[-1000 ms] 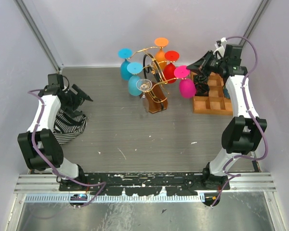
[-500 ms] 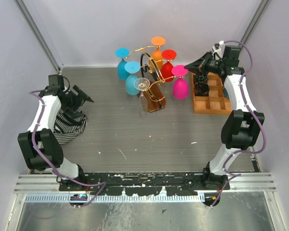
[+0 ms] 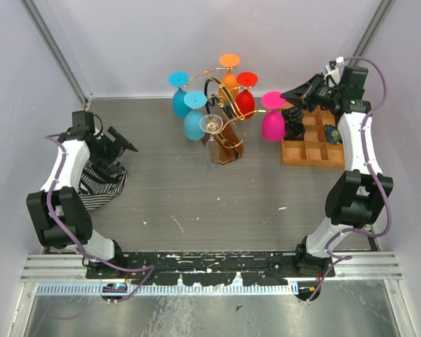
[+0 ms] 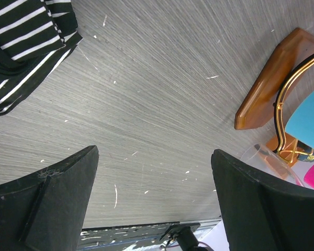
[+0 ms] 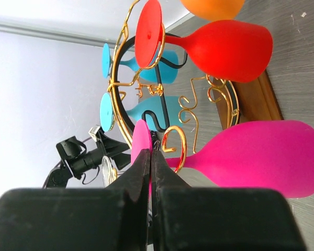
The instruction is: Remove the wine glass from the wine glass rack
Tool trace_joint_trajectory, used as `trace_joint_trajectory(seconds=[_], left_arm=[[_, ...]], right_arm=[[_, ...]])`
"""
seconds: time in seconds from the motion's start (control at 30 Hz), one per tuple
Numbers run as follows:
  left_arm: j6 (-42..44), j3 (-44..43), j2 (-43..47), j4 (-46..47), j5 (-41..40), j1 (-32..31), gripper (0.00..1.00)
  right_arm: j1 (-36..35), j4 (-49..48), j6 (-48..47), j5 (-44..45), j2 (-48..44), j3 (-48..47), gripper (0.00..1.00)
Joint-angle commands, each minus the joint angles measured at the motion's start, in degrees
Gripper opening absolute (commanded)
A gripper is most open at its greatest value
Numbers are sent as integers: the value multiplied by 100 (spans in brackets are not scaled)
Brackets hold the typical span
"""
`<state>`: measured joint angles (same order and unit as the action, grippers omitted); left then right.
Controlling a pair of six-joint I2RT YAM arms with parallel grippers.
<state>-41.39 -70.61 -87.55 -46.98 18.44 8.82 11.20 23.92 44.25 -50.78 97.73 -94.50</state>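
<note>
While the grey desk [image 3: 196, 189] carries it at centre far, the wine glass rack [image 3: 226, 149] holds several glasses upside down. The pink wine glass [image 3: 272, 126] hangs on the rack's right side, just left of the compartment tray [image 3: 316, 160]. Its stem [image 5: 191, 161] sits cradled in a gold scroll arm [image 5: 174, 137].

The right hand [image 5: 150, 151] is clenched on the rim of the pink foot [image 5: 140, 137]. The left hand [image 4: 152, 154] is spread wide, grasping nothing, low over the desk near a striped cloth [image 4: 21, 47].

The glass is likely light, rigid and smooth, with the thin stem as its weak point. An edge pinch on the foot may let the bowl swing. It is safer to slide it out slowly along the arm.
</note>
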Motion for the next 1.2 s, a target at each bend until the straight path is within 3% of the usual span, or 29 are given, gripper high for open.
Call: trace_joint_trajectory(seconds=[0.0, 0.23, 0.4, 0.63, 1.17], left_arm=[[52, 109, -69, 22, 185, -11, 96], [52, 164, -69, 46, 204, -12, 96], [59, 194, -83, 49, 229, -11, 96], [56, 70, -142, 5, 275, -12, 96], [122, 165, -207, 9, 297, -12, 95]], right_arm=[[-38, 324, -344, -314, -296, -258, 1], [-186, 595, -512, -394, -254, -330, 1], [-449, 133, -188, -315, -43, -419, 1], [-560, -380, 349, -93, 687, -1245, 1], [518, -157, -276, -27, 547, -1270, 1]])
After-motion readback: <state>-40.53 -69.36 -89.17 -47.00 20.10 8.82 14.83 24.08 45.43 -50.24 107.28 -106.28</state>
